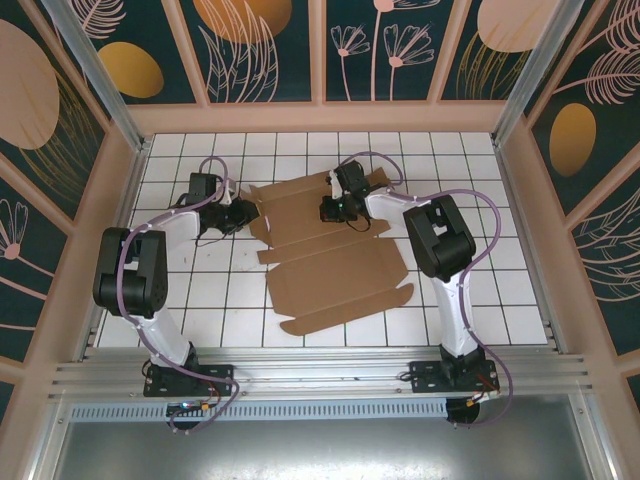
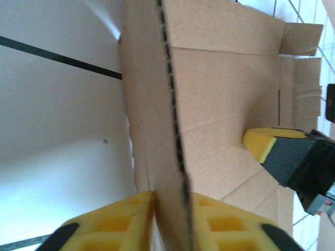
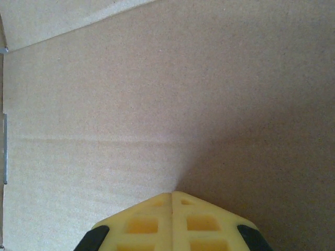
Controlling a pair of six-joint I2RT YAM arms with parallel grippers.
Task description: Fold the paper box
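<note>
White tiles cover the bench [image 1: 200, 300], closed in by dark walls [image 1: 260, 50] painted with plants. From above, the box [image 1: 335, 265] lies mid-bench as a flat brown die-cut sheet, its tabbed edges spread toward the near side. The left fingers [image 1: 243, 214] meet its far left corner and the right fingers [image 1: 330, 212] sit over its far part. At that size I cannot tell how far either pair is open.

The wrist cameras show more. In the left wrist view, the left fingers [image 2: 141, 214] are parted around a flap [image 2: 157, 104] raised off the bench and seen edge-on, its corrugated rim running up between the two yellow pads. Beyond it the sheet's inner face lies flat, with small tabs at the far end. One yellow tip of the right fingers [image 2: 261, 144] presses down on that face. In the right wrist view, the right fingers [image 3: 180, 217] are pressed together with only a thin seam between them. They grip nothing, and their tips point at plain cardboard.

The lower frame edges cut off the rear of both pairs. From above, the raised flap is hard to make out beside the left fingers. In the right wrist view alone, contact with the cardboard is hard to judge.
</note>
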